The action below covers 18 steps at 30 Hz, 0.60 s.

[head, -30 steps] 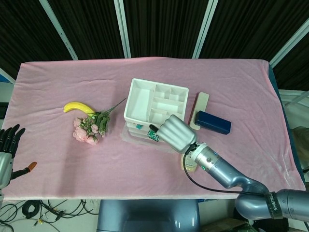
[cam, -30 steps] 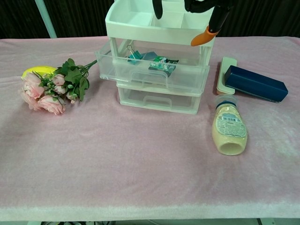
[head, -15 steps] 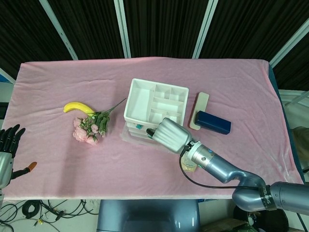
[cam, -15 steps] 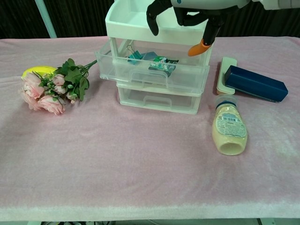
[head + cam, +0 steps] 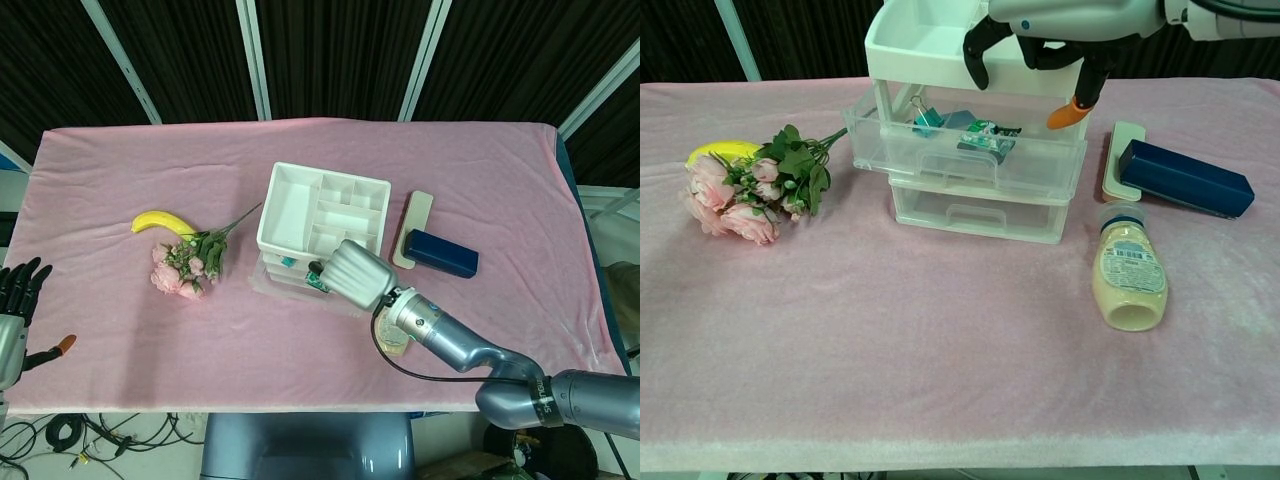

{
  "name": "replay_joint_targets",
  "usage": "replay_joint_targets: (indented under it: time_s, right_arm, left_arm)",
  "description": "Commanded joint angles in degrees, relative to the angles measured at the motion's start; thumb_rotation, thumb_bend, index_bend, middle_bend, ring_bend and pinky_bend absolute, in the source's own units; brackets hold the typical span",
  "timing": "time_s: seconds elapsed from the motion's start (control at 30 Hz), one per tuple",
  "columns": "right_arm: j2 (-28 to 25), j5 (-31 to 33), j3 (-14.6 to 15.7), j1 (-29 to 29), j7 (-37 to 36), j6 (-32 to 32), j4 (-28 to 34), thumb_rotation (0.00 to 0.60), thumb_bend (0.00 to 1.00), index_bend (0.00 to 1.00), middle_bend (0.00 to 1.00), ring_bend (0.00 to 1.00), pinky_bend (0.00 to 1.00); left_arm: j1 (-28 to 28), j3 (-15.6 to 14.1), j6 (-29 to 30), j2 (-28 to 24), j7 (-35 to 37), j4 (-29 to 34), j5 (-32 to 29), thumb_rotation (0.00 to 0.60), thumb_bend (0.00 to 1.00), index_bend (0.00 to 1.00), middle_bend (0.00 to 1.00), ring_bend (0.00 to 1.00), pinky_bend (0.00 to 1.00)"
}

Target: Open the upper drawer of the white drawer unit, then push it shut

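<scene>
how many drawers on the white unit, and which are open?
2. The upper drawer is pulled out, with clips inside. The lower drawer sits shut beneath it. The compartment tray on top is not a drawer.

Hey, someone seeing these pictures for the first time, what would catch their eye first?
Probably the right hand, hanging over the white drawer unit at mid-table with its fingers curled down above the upper drawer, which stands pulled out with clips inside. Next, the pink flowers and banana to the left, and the bottle lying to the right.
</scene>
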State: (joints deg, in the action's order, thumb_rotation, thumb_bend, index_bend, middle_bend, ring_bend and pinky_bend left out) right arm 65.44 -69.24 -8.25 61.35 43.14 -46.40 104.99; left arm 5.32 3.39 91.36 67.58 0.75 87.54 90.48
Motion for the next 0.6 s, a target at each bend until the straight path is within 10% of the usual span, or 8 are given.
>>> replay_joint_targets:
  time_s: [0.03,0.6]
  right_arm:
    - [1.06,-1.06,-0.10,0.08,-1.11,-0.30,-0.89,0.600,0.10,0.37,0.97,0.97,0.88]
    - [5.73,-3.65,-0.25,1.66,-2.15,-0.02,-5.61,0.600,0.10,0.37,0.97,0.96,0.88]
  left_arm:
    - [-0.01,0.01,-0.05,0.06,-0.14,0.03,-0.10,0.600,0.00,0.00,0.00,0.00,0.00]
    - [0.12,0.26,-0.49,0.04,-0.19,0.20,-0.73,0.600,0.00,0.00,0.00,0.00,0.00]
